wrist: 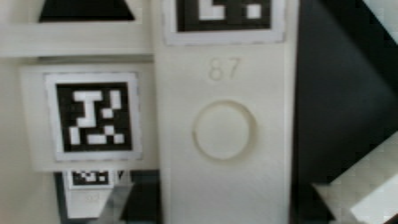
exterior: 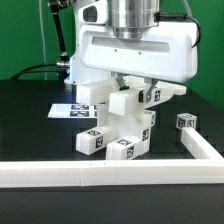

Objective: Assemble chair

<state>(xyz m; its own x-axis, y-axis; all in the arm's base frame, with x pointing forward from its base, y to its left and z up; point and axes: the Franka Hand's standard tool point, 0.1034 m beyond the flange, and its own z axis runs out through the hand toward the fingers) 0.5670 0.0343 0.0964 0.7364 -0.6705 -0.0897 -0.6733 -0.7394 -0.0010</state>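
The chair parts are white blocks, bars and a slab with black-and-white tags, clustered in the middle of the black table. My big white gripper hangs right over the cluster, its fingers down among the top parts. In the wrist view a long white slab with an oval dent, the mark 67 and a tag at its far end runs between my fingers. A second tagged part lies beside it. The gripper is closed on the slab, holding it. One small tagged cube sits apart at the exterior view's right.
The long white L-shaped border rail runs along the front and up the exterior view's right side. The marker board lies flat at the left, behind the cluster. The robot base and cables stand at the back left.
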